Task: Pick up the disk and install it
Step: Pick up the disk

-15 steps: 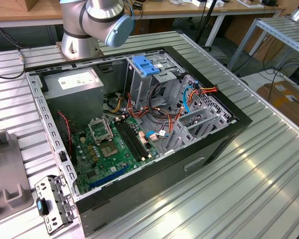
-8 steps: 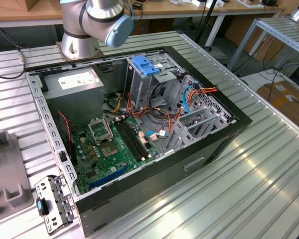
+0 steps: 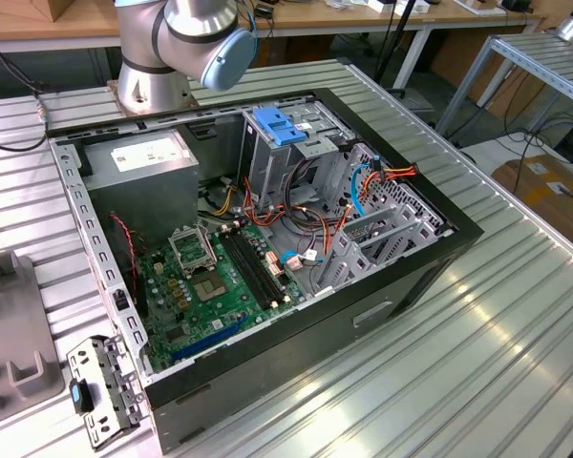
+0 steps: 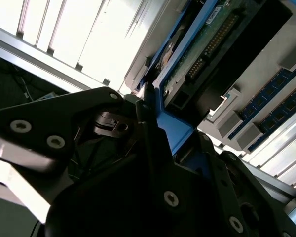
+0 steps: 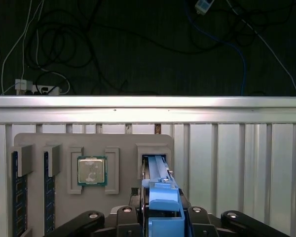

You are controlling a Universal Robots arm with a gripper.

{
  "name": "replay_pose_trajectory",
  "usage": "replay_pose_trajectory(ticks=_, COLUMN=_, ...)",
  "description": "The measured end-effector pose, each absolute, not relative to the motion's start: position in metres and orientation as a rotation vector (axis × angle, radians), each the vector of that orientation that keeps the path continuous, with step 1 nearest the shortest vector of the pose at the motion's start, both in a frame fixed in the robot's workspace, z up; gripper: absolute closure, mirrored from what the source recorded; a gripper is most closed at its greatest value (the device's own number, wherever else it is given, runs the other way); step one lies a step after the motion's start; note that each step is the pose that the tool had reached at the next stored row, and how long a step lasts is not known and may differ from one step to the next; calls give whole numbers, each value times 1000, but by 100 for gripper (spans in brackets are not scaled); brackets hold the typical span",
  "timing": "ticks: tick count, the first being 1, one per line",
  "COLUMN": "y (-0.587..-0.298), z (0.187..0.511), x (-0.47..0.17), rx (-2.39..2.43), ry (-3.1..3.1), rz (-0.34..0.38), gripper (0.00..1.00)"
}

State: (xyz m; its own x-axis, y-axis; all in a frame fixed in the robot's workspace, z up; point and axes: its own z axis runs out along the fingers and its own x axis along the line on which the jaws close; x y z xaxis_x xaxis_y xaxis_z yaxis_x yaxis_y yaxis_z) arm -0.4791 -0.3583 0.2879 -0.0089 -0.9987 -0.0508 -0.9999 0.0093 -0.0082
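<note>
**Item:** rectangular silver-grey metal disk with blue plastic side rails (image 5: 158,180). In the first wrist view it is seen edge-on, so its broad faces and label are hidden. The far end stands in a slot of the flat grey plastic holder tray (image 5: 123,140); the near end is cut off.

**Black two-fingered tool** (image 5: 162,207): fingers (image 4: 138,143) closed against the disk's sides, gripping it. Whether the disk is clear of the slot floor cannot be told.

**Second wrist view:** green circuit-board underside, print illegible.

**Same tray:** square silver processor chip (image 5: 92,171).

**Ribbed aluminium desk** (image 3: 477,343): open black computer case (image 3: 411,277); inside it, a grey metal box with a white sticker (image 3: 143,157), writing too small to read.
</note>
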Motion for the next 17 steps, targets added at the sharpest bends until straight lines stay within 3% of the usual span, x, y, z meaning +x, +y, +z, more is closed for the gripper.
replay_pose_trajectory(ticks=17, y=-358, z=289, x=-479, rx=-2141, ry=2240, rz=45, gripper=63)
